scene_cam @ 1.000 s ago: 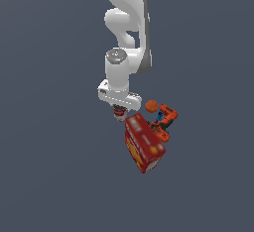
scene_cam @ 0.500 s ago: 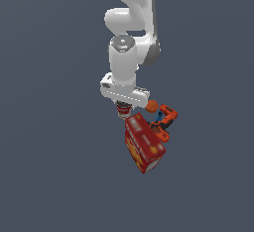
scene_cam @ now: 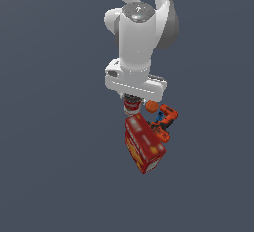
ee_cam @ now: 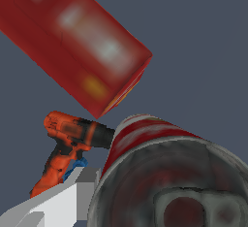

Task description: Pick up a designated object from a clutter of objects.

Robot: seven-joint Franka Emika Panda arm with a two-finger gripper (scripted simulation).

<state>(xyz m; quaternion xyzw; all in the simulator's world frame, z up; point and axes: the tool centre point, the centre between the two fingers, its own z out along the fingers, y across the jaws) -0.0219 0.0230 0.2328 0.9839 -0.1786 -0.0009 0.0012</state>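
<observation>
We see the white arm point(scene_cam: 141, 37) coming down from twelve o'clock in the exterior view, its wrist block sitting right over the clutter on the dark grey bench point(scene_cam: 54, 166). The claw point(scene_cam: 132, 101) is almost wholly hidden under that block, so from this view we cannot tell how its fingers stand.

The soup can point(scene_cam: 131, 108) shows just below the wrist, only a strip of its red and white label peeking out. At its four o'clock, just beside it, lies the orange ball point(scene_cam: 151, 107). The large red cracker box point(scene_cam: 144, 144) lies at six o'clock of the can, its near end just beside or touching the can; we cannot tell which. The box runs long toward five o'clock. The orange-and-black power drill point(scene_cam: 165, 121) lies at three to four o'clock of the can, beyond the ball and along the box's edge on the exterior view's right.

In the wrist view the can point(ee_cam: 164, 172) fills much of the picture, very close to the camera, its dark metal top facing us and the red and white label curving away behind. A pale grey finger point(ee_cam: 58, 202) of the claw stands against the can's side; the other finger is out of sight, so we cannot tell whether the claw pinches the can. The box point(ee_cam: 72, 41) and the drill point(ee_cam: 72, 138) lie beyond it.
</observation>
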